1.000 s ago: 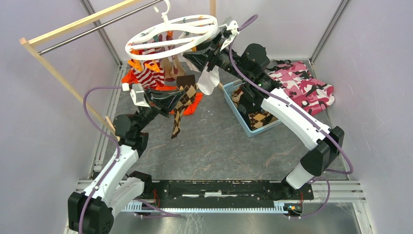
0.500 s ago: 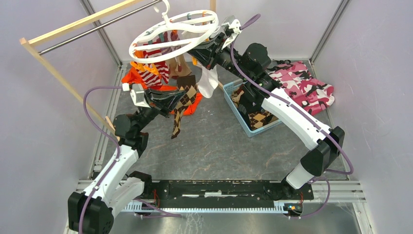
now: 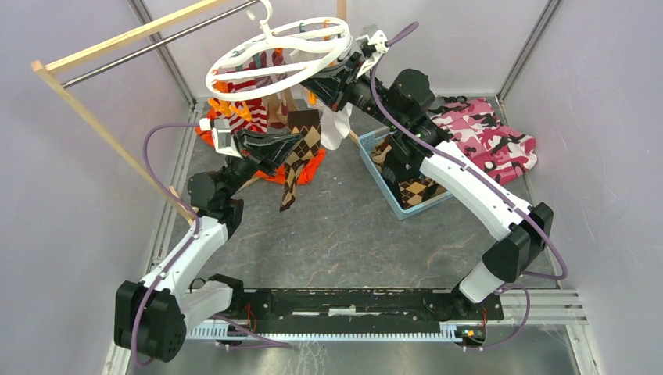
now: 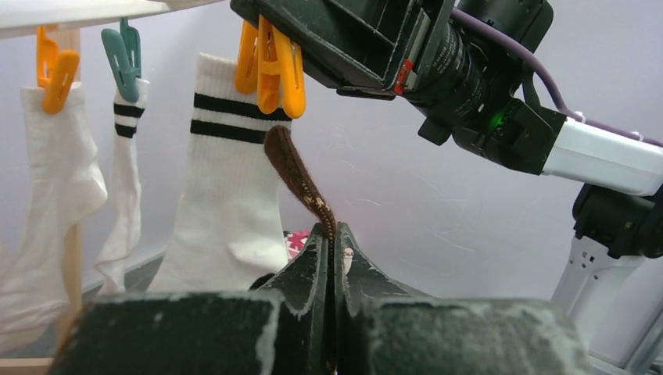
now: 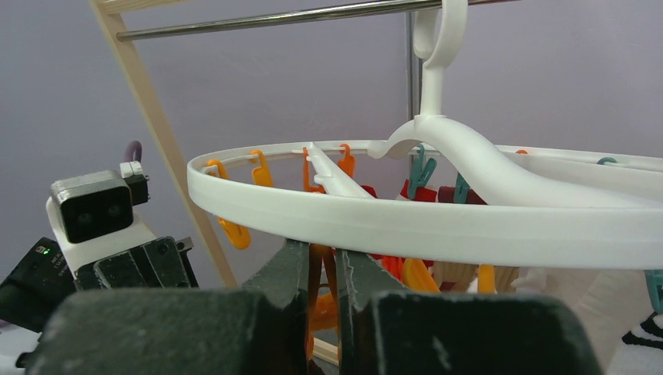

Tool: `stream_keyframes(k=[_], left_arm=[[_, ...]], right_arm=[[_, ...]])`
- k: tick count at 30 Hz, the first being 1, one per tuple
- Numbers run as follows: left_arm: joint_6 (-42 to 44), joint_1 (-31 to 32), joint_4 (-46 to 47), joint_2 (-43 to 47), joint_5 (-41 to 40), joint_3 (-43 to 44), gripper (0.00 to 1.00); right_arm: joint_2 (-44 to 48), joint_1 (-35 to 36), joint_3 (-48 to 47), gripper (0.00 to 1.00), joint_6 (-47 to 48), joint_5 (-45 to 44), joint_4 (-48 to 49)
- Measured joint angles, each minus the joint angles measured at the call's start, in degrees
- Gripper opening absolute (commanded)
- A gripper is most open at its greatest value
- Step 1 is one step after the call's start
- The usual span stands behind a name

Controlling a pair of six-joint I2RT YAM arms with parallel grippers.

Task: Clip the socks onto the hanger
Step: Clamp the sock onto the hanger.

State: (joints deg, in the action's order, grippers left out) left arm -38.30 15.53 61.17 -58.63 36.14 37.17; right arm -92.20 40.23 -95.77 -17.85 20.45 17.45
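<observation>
The white round hanger [image 3: 213, 78] hangs from the metal bar, with several socks clipped under it. My left gripper [image 3: 293, 144] is shut on the top edge of a brown argyle sock [image 3: 301, 148], which dangles below the ring. In the left wrist view the sock's edge [image 4: 301, 176] rises from the closed jaws [image 4: 334, 234] to just under an orange clip [image 4: 270, 66], beside a white black-striped sock [image 4: 227, 195]. My right gripper [image 3: 317, 82] reaches under the ring's rim [image 5: 391, 223] and is shut on that orange clip [image 5: 319, 269].
A wooden rack with a metal bar [image 3: 102, 43] stands at the back left. A blue bin [image 3: 363, 152] holding more argyle socks sits right of centre, with a pink camouflage cloth [image 3: 485, 141] behind it. An orange garment [image 3: 313, 166] lies under the hanger.
My left arm has raised the brown sock up and back toward the hanger. My right gripper has closed on the orange clip, and the ring has shifted slightly.
</observation>
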Motion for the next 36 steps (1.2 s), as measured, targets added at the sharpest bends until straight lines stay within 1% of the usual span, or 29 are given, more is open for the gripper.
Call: stream_keyframes(k=[4, 15, 29, 36], left_arm=[[-3.02, 0.00, 2.54, -1.81, 0.07, 0.09, 0.02], [-7.50, 0.09, 8.11, -5.55, 2.05, 3.06, 0.02], [-8.87, 0.09, 8.59, -8.07, 3.85, 3.76, 0.02], [-10.10, 0.09, 10.29, -9.55, 4.74, 5.25, 0.02]], right_arm=[[0.00, 0.00, 0.00, 0.00, -0.37, 0.04, 0.00], [0.00, 0.00, 0.00, 0.00, -1.36, 0.63, 0.07], [0.00, -0.02, 0.00, 0.00, -2.54, 1.38, 0.33], [0.00, -0.02, 0.00, 0.00, -3.23, 1.57, 0.57]])
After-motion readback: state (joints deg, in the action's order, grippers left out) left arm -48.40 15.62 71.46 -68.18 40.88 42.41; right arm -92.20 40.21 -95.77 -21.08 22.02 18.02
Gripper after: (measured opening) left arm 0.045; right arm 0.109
